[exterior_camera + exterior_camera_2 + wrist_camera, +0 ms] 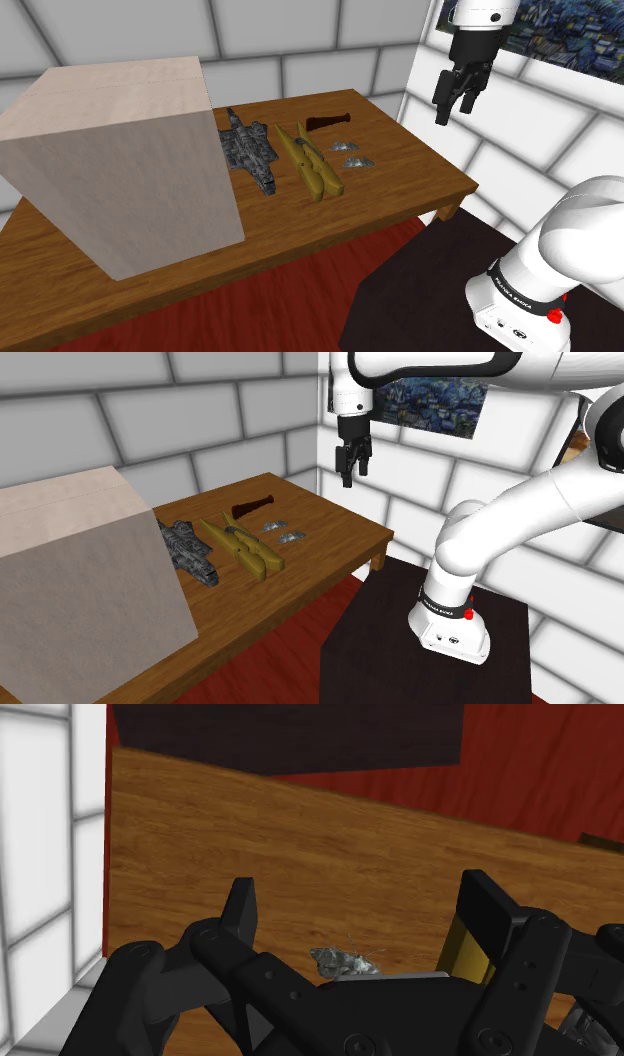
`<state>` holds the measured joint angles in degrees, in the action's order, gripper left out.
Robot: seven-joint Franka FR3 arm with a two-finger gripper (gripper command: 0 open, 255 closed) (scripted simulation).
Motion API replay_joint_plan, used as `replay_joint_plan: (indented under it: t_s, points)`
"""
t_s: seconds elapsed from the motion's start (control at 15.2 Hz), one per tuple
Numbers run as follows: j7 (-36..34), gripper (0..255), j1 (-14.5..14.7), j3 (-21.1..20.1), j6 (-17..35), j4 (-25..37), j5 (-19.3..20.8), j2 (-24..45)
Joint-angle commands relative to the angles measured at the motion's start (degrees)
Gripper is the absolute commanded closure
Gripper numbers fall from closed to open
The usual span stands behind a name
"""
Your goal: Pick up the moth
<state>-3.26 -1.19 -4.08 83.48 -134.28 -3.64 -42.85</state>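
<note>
Below the parted gripper (362, 899), the wrist view catches the moth (343, 962).

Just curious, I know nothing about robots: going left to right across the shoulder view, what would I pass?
In order: big pale box → dark grey mottled plane-shaped model → long yellow-olive clothespin-like piece → two small grey moth-like shapes → open black pincer, up in the air.

A pale box (120, 170) fills the shoulder view's left on a wooden table (400, 195). At centre lie a dark grey object (250, 152), a yellow peg (312, 168) and a brown stick (328, 122).
</note>
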Motion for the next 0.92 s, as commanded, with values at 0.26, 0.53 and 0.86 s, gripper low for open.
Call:
replay_joint_plan:
  t_s: [0.26,0.53,0.86]
  points:
    - [5.6,0,0.5,1.9,5.5,1.8,1.2,8.4]
    - [10.9,0,1.1,3.3,10.2,4.9,1.8,17.4]
    - [17.1,0,1.8,4.4,14.6,10.7,1.9,29.0]
